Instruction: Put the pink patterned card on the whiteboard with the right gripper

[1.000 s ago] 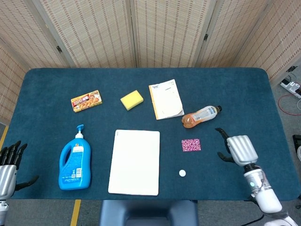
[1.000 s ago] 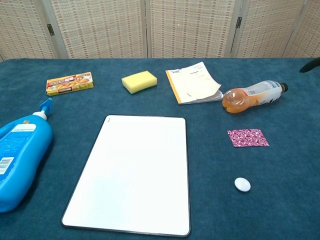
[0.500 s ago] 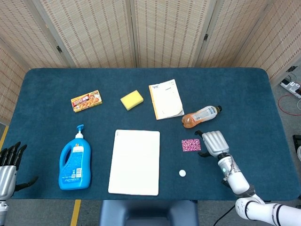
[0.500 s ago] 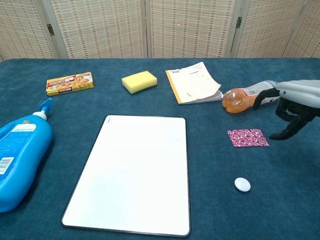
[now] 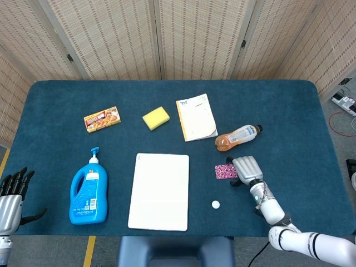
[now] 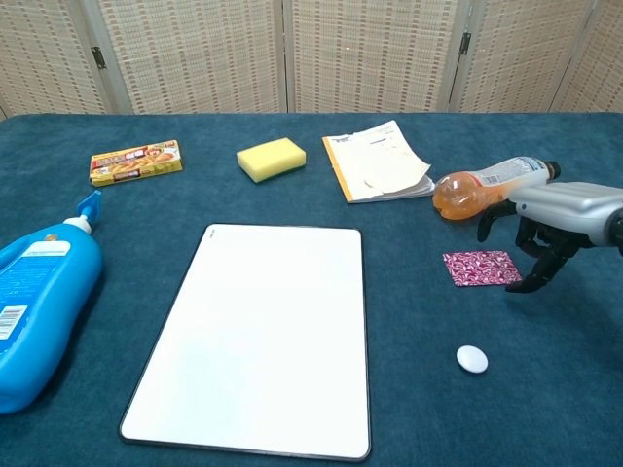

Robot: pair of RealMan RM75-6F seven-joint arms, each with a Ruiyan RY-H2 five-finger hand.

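A dark blue, carpet-like cloth covers the table [image 5: 289, 111], which runs wide from left to right. Behind its far edge stands a folding screen [image 5: 156, 39] of woven beige panels in pale frames; at the near left corner a strip of yellow floor tape [image 5: 89, 250] shows.

The pink patterned card [image 6: 481, 268] lies flat on the cloth to the right of the whiteboard [image 6: 261, 331], not on it. The right hand [image 6: 545, 229] hovers over the card's right edge with its dark fingers [image 6: 533, 277] curled downward and apart, holding nothing; whether a fingertip touches the card cannot be told. The left hand [image 5: 10, 197] sits at the near left edge of the table, fingers spread and pointing up, empty.

Just beyond the card an orange-drink bottle [image 6: 487, 187] lies on its side. A small white oval piece [image 6: 471, 359] rests nearer than the card. Farther back are a paper pad [image 6: 378, 162], a yellow sponge [image 6: 271, 159] and a boxed snack [image 6: 135, 162]. A blue pump bottle [image 5: 89, 189] lies left of the whiteboard.
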